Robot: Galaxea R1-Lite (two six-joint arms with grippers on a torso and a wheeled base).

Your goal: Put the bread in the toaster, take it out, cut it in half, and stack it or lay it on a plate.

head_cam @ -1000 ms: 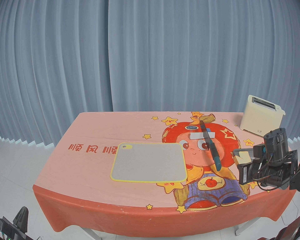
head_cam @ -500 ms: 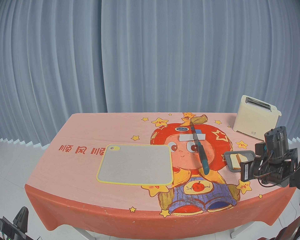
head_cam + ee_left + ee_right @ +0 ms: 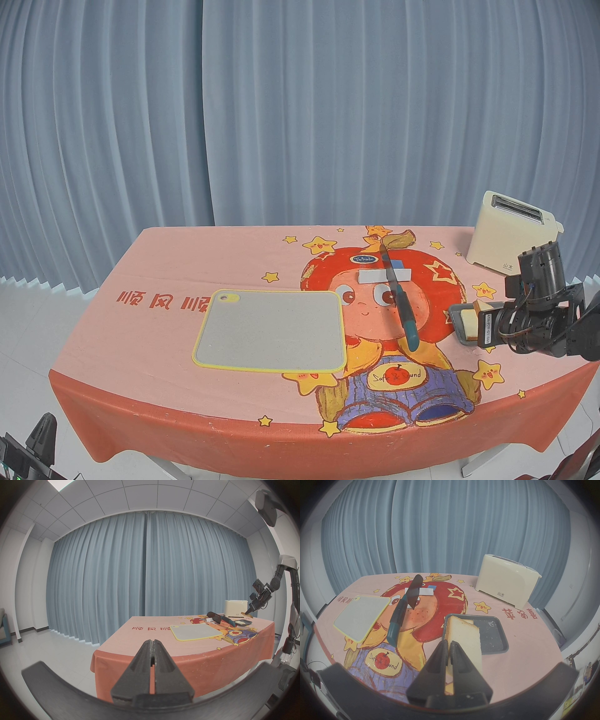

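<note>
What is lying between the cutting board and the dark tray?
A knife lies between the cutting board and the tray; the head view shows it.

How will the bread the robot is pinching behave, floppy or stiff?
Probably fairly stiff: the bread stands on edge in the right gripper without drooping. Likely light, since a pinch at one edge holds it. It looks soft, so a tight squeeze could dent or tear it.

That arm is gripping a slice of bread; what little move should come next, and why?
Probably lower the bread slice and set it down in the tray: the right gripper is shut on it above the dark tray, though the toaster stands just beyond, with no bread showing in it.
</note>
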